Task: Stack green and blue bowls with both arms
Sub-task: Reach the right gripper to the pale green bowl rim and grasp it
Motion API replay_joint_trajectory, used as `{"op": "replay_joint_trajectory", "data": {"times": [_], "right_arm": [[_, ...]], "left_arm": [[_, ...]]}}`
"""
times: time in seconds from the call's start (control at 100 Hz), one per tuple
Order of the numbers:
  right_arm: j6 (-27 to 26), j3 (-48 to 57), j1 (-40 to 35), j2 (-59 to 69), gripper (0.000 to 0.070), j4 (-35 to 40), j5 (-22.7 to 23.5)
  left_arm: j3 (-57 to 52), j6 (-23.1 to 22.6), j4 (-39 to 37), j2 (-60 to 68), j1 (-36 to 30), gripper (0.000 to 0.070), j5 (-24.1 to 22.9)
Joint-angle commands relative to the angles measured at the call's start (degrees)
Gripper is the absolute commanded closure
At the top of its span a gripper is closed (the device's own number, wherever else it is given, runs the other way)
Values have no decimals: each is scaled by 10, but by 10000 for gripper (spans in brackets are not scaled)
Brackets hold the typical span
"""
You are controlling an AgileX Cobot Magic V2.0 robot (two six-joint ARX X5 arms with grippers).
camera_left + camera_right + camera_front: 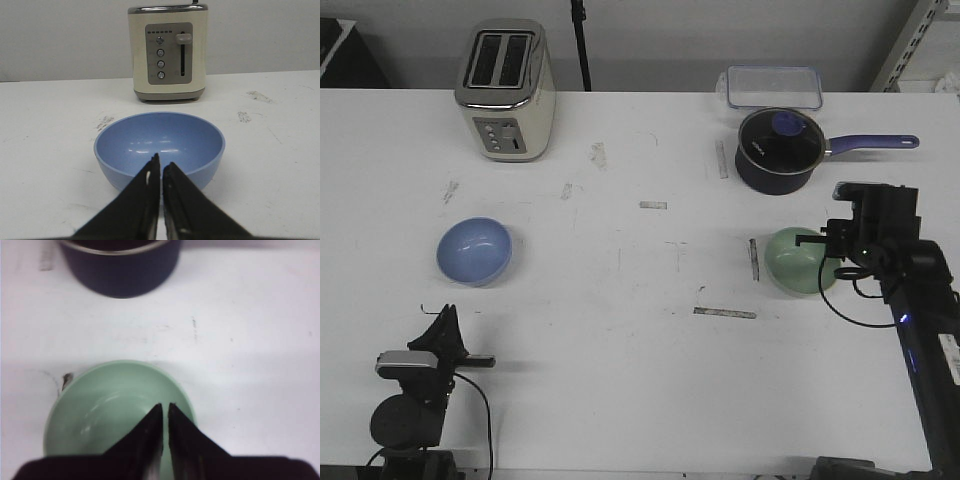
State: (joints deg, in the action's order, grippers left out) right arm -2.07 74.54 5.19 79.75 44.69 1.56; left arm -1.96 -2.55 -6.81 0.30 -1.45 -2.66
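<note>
The blue bowl (473,250) sits upright on the white table at the left. It also shows in the left wrist view (159,145), just beyond my left gripper (161,165), which is shut and empty. In the front view the left gripper (445,318) is low, near the front edge, a short way in front of the bowl. The green bowl (795,262) sits upright at the right. My right gripper (817,240) hovers over its right side. In the right wrist view the right gripper (165,406) is shut, its tips over the green bowl's inside (110,410).
A cream toaster (507,90) stands at the back left, behind the blue bowl (168,52). A dark navy saucepan (778,150) with a purple handle stands just behind the green bowl (120,265). A clear lidded container (773,87) lies at the back edge.
</note>
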Motion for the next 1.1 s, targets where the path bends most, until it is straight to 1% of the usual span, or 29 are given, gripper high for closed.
{"op": "replay_joint_trajectory", "data": {"times": [0.0, 0.05, 0.08, 0.12, 0.18, 0.23, 0.28, 0.33, 0.46, 0.56, 0.64, 0.97, 1.09], "right_arm": [[-39, 22, 16, 15, 684, 2, 39], [-46, 23, 34, 21, 678, 4, 83], [-51, 23, 44, 26, 656, 6, 110], [-59, 23, 56, 30, 593, 10, 137], [-60, 23, 71, 35, 468, 22, 163], [-60, 23, 82, 39, 372, 27, 169], [-59, 23, 92, 40, 307, 31, 169], [-55, 23, 102, 40, 265, 35, 169], [-46, 22, 116, 40, 183, 48, 169], [-37, 13, 118, 40, 156, 47, 169], [-36, -5, 118, 40, 156, 37, 169], [-30, -137, 120, 40, 157, -73, 169], [-30, -163, 120, 40, 157, -92, 169]], "left_arm": [[13, -9, -7, -1, 0, 697, 2], [13, -9, -7, -1, 0, 697, 2], [13, -9, -7, -1, 0, 697, 2], [13, -9, -7, -1, 0, 697, 2], [13, -9, -7, -1, 0, 697, 2], [13, -9, -7, -1, 0, 697, 2], [13, -9, -7, -1, 0, 697, 2], [13, -9, -7, -1, 0, 697, 2], [13, -9, -7, -1, 0, 697, 2], [13, -9, -7, -1, 0, 697, 2], [13, -9, -7, -1, 0, 697, 2], [13, -9, -7, -1, 0, 697, 2], [13, -9, -7, -1, 0, 697, 2]]}}
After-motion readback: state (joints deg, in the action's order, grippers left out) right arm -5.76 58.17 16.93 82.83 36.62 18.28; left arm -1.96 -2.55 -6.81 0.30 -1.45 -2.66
